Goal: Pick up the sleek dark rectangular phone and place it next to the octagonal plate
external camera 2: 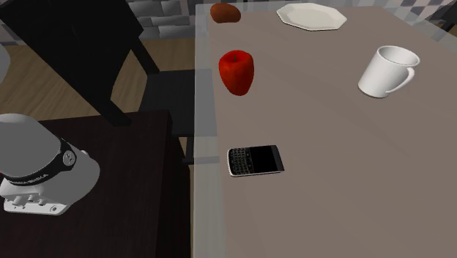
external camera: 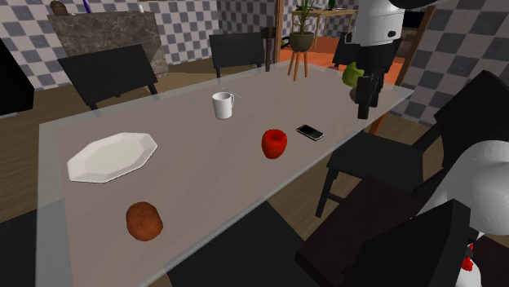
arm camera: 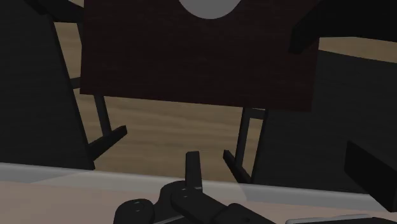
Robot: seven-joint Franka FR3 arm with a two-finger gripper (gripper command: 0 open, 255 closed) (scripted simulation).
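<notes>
White arm (external camera: 379, 24) upright, dark wrist beneath, black pincer (external camera: 362, 112) tip downward

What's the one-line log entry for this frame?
phone: on table, unheld | gripper: aloft, apart from phone | plate: far from phone

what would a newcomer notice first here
The bright red apple stands out in the middle of the table. The white octagonal plate lies far toward the shoulder view's left, and the dark phone lies just right of the apple, near the table's edge.
</notes>
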